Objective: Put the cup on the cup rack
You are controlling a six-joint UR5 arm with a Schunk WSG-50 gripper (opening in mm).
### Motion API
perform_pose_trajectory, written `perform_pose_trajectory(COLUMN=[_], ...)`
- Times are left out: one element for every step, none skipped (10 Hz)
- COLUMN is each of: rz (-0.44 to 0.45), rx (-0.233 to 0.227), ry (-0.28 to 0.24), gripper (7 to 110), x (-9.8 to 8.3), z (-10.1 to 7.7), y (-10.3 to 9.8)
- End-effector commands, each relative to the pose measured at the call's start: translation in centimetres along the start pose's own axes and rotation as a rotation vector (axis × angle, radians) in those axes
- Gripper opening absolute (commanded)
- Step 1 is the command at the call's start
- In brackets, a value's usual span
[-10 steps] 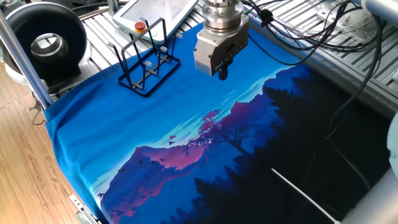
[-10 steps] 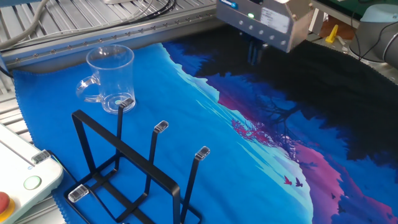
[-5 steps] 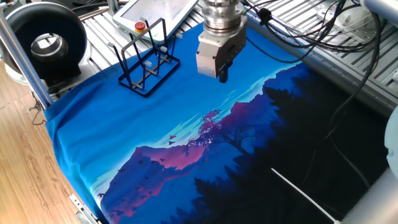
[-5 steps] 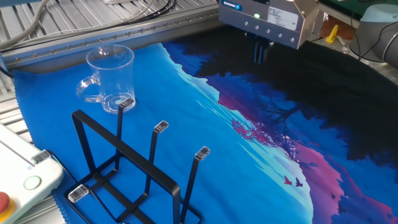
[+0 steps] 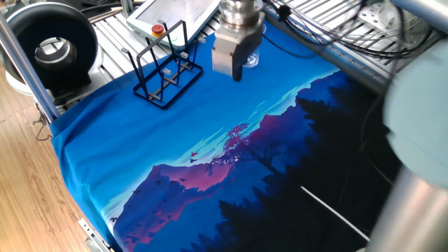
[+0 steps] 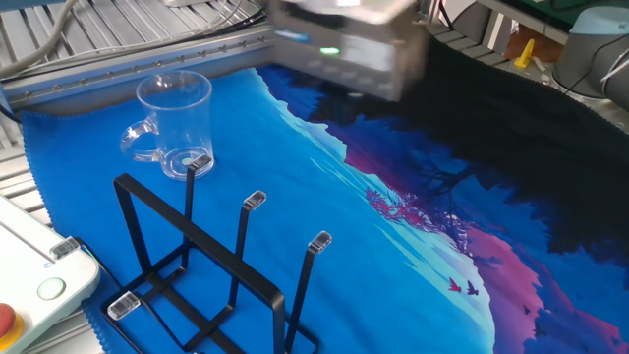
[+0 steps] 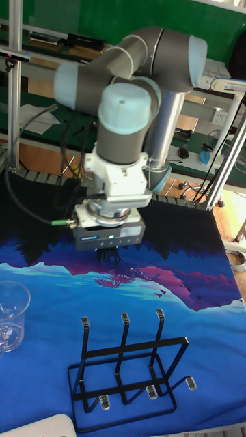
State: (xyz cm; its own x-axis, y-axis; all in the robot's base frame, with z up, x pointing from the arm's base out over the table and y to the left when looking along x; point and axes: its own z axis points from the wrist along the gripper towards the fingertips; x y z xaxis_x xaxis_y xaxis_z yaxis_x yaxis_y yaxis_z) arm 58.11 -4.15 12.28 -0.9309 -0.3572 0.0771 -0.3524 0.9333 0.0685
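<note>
The gripper (image 5: 236, 72) is hanging above the blue end of the cloth, and this looks like the approach to the pick: nothing is in its grasp, and the fingers appear close together with little or no gap showing, though the other fixed view is too blurred to confirm it. The cup (image 6: 174, 123) is standing upright on the cloth near the far corner, a clear glass that is showing a small side handle, and it is sitting well apart from the gripper. The cup rack (image 6: 197, 272) is waiting just beside it, prongs pointing up and bare. The next move is calling for the jaws to part, line up over the glass and descend for a hold on the rim or wall; clear, smooth glass looks likely to slip. The surface is a printed cloth (image 5: 210, 175), bright blue running into purple hills and black forest, lying over a slatted metal bench. Around it, cables are trailing, a white pendant (image 5: 175, 14) is resting behind the rack, and wood flooring is showing at one side.
</note>
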Motion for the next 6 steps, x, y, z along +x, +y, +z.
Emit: perform_pose_trajectory(rz=[-0.056, -0.077, -0.082, -0.079, -0.089, -0.122], rx=[0.055, 0.108, 0.141, 0.164, 0.203, 0.255], ry=[0.014, 0.004, -0.005, -0.008, -0.005, -0.008], gripper=[7, 7, 7, 7, 7, 7], x=[-2.3, -2.7, -3.0, -3.2, -3.1, -3.2], z=[-1.9, -2.7, -2.6, -2.2, -2.2, -2.4], y=[-7.3, -10.0, -11.7, -12.8, -13.8, -15.2])
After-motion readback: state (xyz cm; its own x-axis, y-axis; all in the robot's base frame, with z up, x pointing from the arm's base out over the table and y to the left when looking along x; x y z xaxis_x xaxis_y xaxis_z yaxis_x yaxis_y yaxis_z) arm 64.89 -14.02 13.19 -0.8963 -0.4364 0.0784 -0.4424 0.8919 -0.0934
